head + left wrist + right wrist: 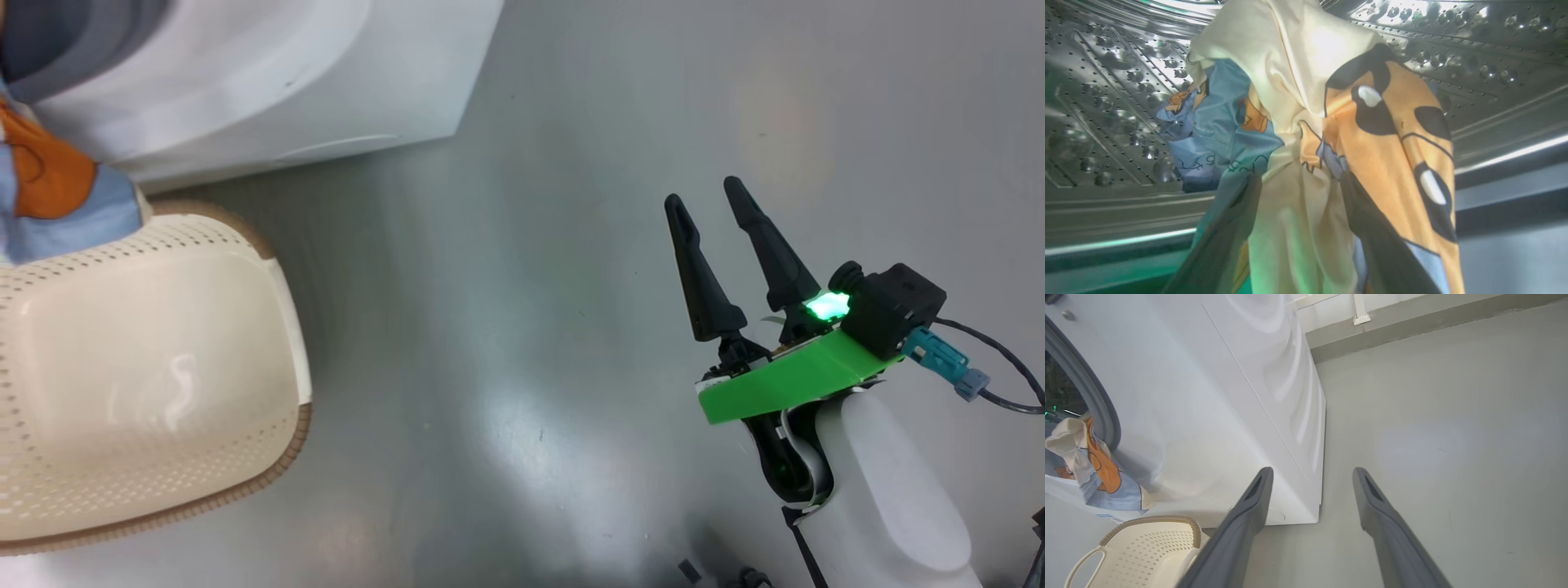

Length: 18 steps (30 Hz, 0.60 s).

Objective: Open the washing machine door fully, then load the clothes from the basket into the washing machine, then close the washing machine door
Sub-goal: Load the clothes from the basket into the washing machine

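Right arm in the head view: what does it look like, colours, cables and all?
The right gripper has two long, tapered black fingers on a bright green plate. Behind them sit a glowing green light and a black box. A teal plug with a dark cable runs off the side. The forearm is smooth, rounded white.

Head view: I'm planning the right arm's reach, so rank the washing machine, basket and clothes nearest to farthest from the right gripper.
1. washing machine, its corner up and left of the fingers.
2. basket, lower left.
3. clothes, far left edge.
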Motion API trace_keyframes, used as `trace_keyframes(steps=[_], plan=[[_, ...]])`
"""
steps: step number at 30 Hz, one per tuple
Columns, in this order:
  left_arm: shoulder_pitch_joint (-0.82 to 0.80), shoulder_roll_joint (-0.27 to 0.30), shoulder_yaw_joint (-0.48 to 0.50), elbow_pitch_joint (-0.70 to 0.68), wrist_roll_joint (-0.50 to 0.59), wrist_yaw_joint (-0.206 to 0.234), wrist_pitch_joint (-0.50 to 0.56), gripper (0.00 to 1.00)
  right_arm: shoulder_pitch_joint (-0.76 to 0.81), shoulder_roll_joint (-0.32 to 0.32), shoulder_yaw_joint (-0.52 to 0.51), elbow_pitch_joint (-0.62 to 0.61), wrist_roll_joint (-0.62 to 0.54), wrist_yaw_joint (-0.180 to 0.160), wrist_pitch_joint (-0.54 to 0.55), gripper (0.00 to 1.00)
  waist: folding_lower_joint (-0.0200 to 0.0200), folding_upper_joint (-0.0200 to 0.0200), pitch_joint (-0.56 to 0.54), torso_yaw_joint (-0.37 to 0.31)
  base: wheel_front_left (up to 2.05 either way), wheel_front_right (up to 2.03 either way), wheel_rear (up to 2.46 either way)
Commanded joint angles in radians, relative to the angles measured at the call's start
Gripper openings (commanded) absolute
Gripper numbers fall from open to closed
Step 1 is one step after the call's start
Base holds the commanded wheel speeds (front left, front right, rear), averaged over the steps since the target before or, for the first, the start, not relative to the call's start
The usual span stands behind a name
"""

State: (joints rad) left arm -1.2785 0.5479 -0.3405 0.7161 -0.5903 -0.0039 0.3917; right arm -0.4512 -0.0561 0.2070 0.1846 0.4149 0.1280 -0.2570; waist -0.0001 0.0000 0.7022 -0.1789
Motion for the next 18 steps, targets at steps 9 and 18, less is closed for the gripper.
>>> trace_keyframes(steps=[9,18], plan=[[0.164,0.031,0.021,-0.099,-0.032,0.026,-0.035,1.0,0.055,0.006,0.008,0.005,-0.022,0.003,-0.005,1.0,0.0001,0.0,-0.101,0.042,0.0,0.0,0.0],[0.284,0.011,0.034,-0.154,-0.062,0.044,-0.094,1.0,0.08,0.006,-0.002,0.02,-0.036,0.003,-0.005,1.0,0.0001,0.0,-0.171,0.061,0.0,0.0,0.0]])
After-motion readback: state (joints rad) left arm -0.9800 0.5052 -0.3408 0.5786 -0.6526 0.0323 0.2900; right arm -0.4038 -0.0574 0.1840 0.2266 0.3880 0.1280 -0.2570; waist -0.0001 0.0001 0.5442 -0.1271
